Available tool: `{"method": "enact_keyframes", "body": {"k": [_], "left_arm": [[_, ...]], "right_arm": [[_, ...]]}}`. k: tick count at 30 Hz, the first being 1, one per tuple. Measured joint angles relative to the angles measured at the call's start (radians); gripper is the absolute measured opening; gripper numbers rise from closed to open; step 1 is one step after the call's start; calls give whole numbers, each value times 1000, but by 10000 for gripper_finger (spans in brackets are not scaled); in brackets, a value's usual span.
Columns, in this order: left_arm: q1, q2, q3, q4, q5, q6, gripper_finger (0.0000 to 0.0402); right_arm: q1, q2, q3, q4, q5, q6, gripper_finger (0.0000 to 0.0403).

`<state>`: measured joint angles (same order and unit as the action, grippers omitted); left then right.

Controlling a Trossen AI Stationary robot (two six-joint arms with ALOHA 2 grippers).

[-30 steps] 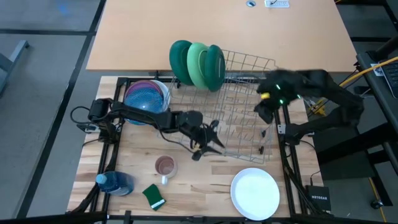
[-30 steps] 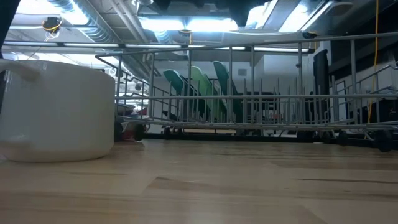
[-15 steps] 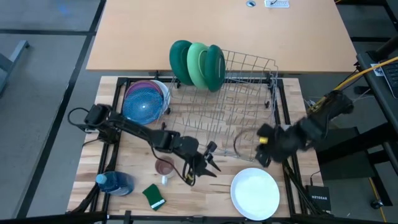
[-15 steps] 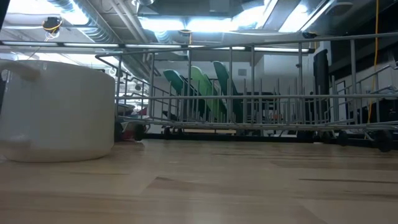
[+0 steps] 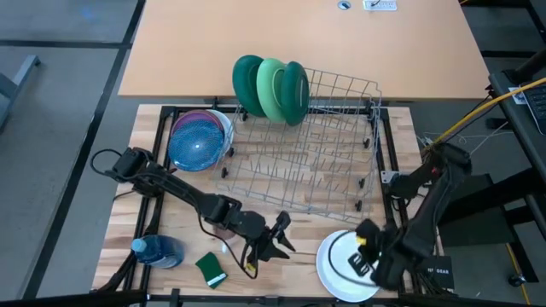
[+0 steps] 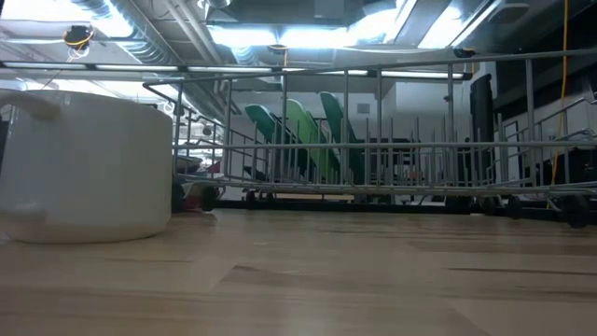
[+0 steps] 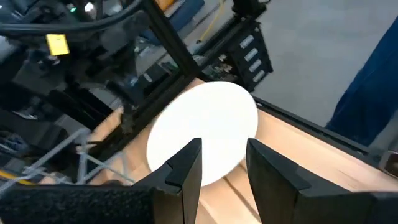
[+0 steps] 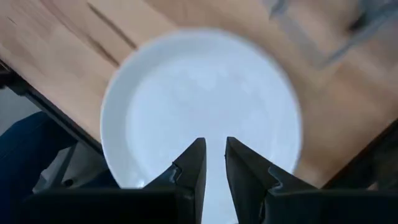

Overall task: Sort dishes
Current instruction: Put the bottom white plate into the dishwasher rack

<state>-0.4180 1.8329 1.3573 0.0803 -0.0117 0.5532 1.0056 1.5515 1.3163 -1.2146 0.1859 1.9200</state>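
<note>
A white plate point(image 5: 339, 271) lies flat on the wooden table near its front edge, right of centre. My right gripper point(image 5: 365, 256) hangs above it pointing down, open by a narrow gap with nothing between its fingers point(image 8: 213, 152). My left gripper point(image 5: 286, 239) hovers left of the plate point(image 7: 205, 124), pointing toward it, open and empty. Three green plates point(image 5: 271, 85) stand on edge in the far left end of the wire rack point(image 5: 333, 183). A stack of blue, pink and purple plates point(image 5: 200, 141) lies left of the rack.
A blue bottle point(image 5: 158, 250) and a green sponge point(image 5: 211, 269) lie at the near left corner. Black frame rails point(image 5: 401, 247) run along the table's sides. A large white vessel point(image 6: 84, 168) stands close to the low camera.
My right gripper has swung from above the rack's far right corner toward the table's near edge and down, turning as it went, and now hangs over the white plate. My left gripper has moved from the rack's near side toward the near edge, rolling, and now points at the plate.
</note>
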Motion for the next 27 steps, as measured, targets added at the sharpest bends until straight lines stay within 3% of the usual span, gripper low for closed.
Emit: {"method": "enact_keyframes", "body": {"k": [13, 27], "left_arm": [[-64, 47, -12, 10, -1, 4, 114], [-80, 76, -12, -20, -1, 4, 114]], "right_arm": [[12, 308, 0, 445, 1, 72, 65], [-132, 452, 2, 652, 43, -67, 65]]}}
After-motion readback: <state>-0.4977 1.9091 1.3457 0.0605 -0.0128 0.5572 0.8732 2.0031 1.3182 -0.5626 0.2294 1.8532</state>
